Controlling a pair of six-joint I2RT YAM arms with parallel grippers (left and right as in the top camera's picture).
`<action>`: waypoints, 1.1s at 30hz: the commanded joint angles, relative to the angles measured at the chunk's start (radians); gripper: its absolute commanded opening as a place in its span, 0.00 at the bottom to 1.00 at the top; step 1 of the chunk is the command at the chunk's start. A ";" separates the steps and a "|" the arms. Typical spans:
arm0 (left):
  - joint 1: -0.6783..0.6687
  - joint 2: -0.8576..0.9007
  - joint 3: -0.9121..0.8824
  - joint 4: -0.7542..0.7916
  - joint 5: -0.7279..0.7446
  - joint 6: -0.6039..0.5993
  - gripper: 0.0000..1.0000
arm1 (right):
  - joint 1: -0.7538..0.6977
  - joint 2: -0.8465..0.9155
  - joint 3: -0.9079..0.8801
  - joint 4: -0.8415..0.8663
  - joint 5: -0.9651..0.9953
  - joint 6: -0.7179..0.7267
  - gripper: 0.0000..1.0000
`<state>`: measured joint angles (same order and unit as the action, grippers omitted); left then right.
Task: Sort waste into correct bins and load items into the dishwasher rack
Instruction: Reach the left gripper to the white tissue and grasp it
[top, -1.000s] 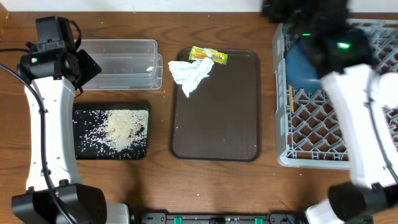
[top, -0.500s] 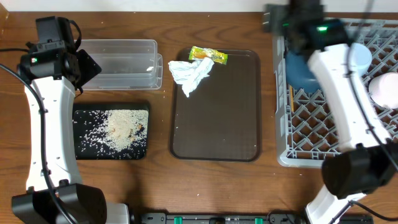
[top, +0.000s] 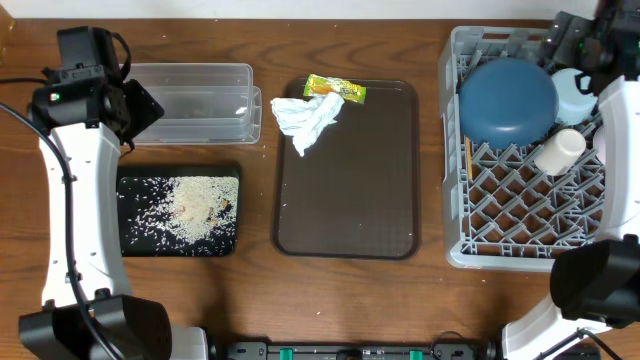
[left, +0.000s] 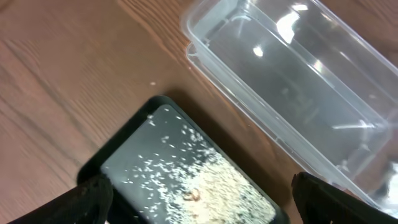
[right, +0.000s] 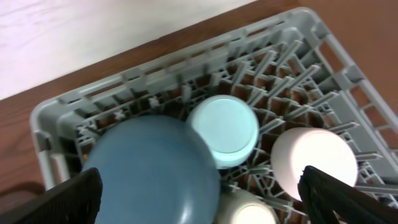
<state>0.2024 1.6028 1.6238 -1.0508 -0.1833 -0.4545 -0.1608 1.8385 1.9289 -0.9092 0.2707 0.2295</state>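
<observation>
White rice-like crumbs (top: 185, 208) lie in the black tray (top: 130, 240). Beside it stands the clear tub (top: 195, 100). A crumpled napkin (top: 310, 118) and a yellow-green wrapper (top: 335, 90) sit at the far end of the brown tray. The grey rack (top: 500, 245) holds the dark-blue dish (top: 507, 100), light-blue bowl (right: 224, 127), pink bowl (right: 314, 158), cream cup (top: 558, 150) and chopsticks (top: 468, 160). My left gripper (left: 205, 205) hangs open and holds nothing, above the black tray and the tub. My right gripper (right: 208, 202) is open and holds nothing, high over the rack's dishes.
The large brown serving tray (top: 350, 200) lies mid-table between the bins and the rack. The left arm (top: 70, 200) stretches along the table's left side. The right arm (top: 615, 150) runs along the rack's right edge. A pale wall borders the table's far edge.
The right arm has swung from over the rack's left part to its far right corner, uncovering the dishes, and its jaws have opened wider. The left arm has not moved.
</observation>
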 joint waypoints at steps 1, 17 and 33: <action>0.004 -0.002 0.012 -0.003 0.257 -0.058 0.95 | -0.016 -0.025 0.006 -0.003 0.010 -0.006 0.99; -0.278 0.022 0.009 0.174 0.515 0.248 0.95 | -0.016 -0.025 0.006 -0.003 0.010 -0.006 0.99; -0.585 0.452 0.009 0.510 0.234 0.630 0.93 | -0.016 -0.025 0.006 -0.004 0.010 -0.006 0.99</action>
<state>-0.3874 1.9999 1.6241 -0.5732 0.1188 0.1303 -0.1738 1.8385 1.9285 -0.9123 0.2695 0.2295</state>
